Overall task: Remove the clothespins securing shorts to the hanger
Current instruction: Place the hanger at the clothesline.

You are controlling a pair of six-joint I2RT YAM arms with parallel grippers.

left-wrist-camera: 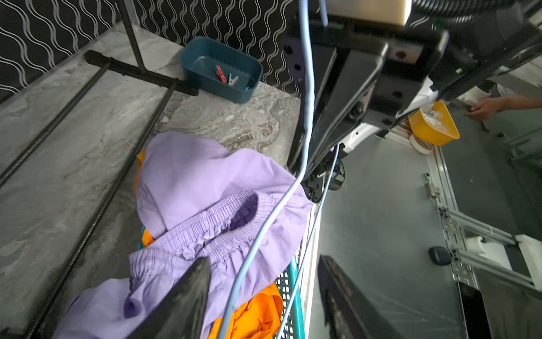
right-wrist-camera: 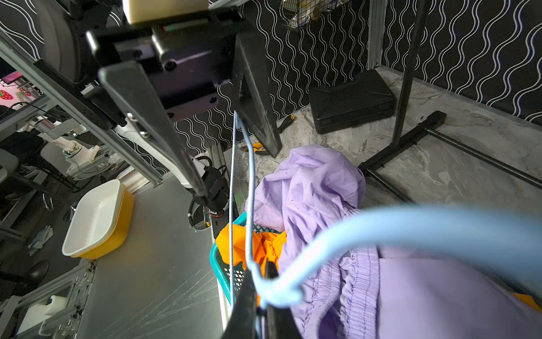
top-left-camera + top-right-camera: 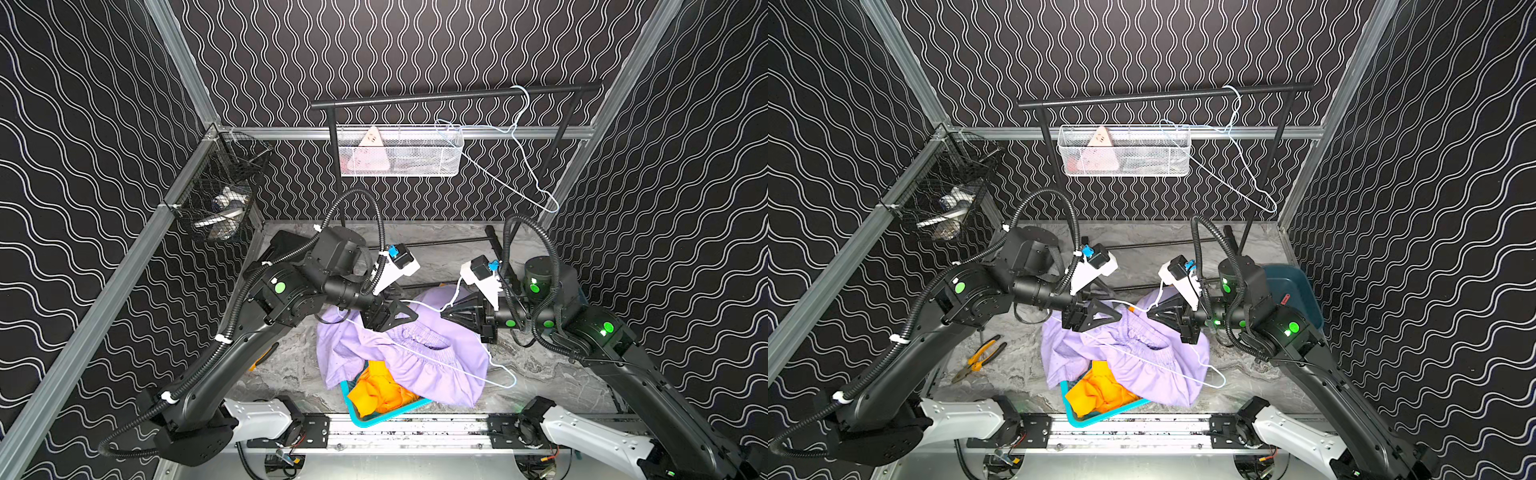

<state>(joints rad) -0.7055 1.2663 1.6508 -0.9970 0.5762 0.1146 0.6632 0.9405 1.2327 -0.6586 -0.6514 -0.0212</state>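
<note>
Clothespins (image 1: pixel 220 74) — one red, one whitish — lie in the dark teal bin (image 1: pixel 245 93) by the wall, well apart from both grippers. The right gripper (image 2: pixel 262 270) is clamped on the pale blue wire hanger (image 1: pixel 307 111). The left gripper (image 1: pixel 264 259) has its jaws parted, the wire running between them. Below, the lilac shorts (image 3: pixel 399 353) drape over the turquoise basket (image 3: pixel 361 420), which holds the orange shorts (image 3: pixel 374 392).

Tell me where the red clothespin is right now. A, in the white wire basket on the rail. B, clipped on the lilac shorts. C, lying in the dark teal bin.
C: the red clothespin lies inside the dark teal bin, next to a whitish clothespin.
</note>
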